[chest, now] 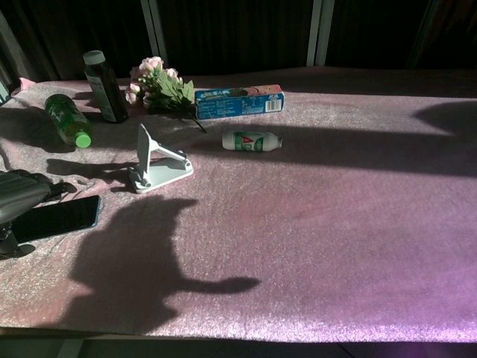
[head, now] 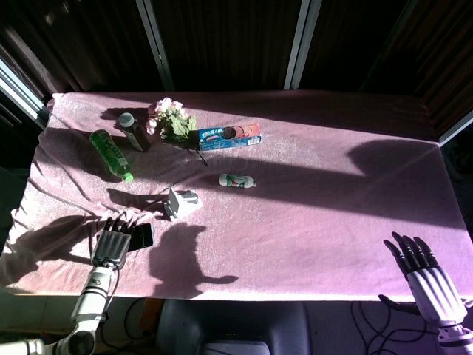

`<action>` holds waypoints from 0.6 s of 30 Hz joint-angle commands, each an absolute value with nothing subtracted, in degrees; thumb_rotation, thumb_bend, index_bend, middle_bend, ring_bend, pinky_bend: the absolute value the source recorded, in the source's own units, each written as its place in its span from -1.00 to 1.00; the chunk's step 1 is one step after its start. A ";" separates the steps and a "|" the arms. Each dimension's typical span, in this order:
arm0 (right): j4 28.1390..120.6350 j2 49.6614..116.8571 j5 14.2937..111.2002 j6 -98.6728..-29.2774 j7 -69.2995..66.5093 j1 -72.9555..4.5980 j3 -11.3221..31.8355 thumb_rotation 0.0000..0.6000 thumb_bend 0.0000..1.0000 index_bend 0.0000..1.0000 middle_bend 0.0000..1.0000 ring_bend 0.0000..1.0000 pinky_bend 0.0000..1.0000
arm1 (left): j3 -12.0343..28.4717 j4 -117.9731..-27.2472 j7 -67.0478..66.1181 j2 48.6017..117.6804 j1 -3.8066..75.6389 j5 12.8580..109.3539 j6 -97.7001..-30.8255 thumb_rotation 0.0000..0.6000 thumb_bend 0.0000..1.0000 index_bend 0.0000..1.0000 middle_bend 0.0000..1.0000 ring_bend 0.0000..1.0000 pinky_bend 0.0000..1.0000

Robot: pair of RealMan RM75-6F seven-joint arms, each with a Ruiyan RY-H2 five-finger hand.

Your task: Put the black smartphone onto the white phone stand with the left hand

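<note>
Phone (chest: 59, 217) lies flat on the cloth (head: 310, 222), near-left of the stand (chest: 155, 165). Left hand (head: 112, 242) is over its left part w/ fingers spread, grasping nothing (contact unclear). It's prob. thin, stiff, slick: pinch the long edges.

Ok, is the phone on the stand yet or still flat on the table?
Flat on the cloth. The black smartphone lies beside the white phone stand, with the left hand over its near end.
</note>
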State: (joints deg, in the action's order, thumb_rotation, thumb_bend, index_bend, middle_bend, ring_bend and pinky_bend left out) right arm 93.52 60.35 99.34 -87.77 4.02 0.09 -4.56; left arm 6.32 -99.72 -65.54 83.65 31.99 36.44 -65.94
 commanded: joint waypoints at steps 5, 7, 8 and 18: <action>93.56 60.36 99.56 -87.80 4.05 0.05 -4.67 1.00 -0.74 -1.00 -1.00 -1.00 -1.00 | 6.84 -99.25 -66.79 85.56 35.68 30.79 -68.28 1.00 -0.43 -0.76 -0.55 -0.93 -0.98; 93.54 60.34 99.60 -87.87 3.98 0.05 -4.67 1.00 -0.74 -1.00 -1.00 -1.00 -1.00 | 6.81 -99.05 -66.83 85.77 36.32 29.83 -68.47 1.00 -0.44 -0.65 -0.39 -0.84 -0.96; 93.52 60.32 99.62 -87.89 3.93 0.05 -4.69 1.00 -0.74 -1.00 -1.00 -1.00 -1.00 | 6.78 -98.90 -66.93 85.86 36.67 29.30 -68.51 1.00 -0.44 -0.61 -0.34 -0.81 -0.95; 93.46 60.26 99.60 -88.20 3.60 0.12 -4.64 1.00 -0.74 -1.00 -1.00 -1.00 -1.00 | 5.88 -96.83 -66.52 86.74 39.78 25.27 -67.94 1.00 -0.44 -0.19 0.14 -0.51 -0.91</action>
State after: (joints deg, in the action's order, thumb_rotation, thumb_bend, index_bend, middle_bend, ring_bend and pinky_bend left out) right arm 93.46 60.26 99.60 -88.20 3.60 0.12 -4.64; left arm 6.02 -96.95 -66.68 86.66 39.64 25.25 -67.97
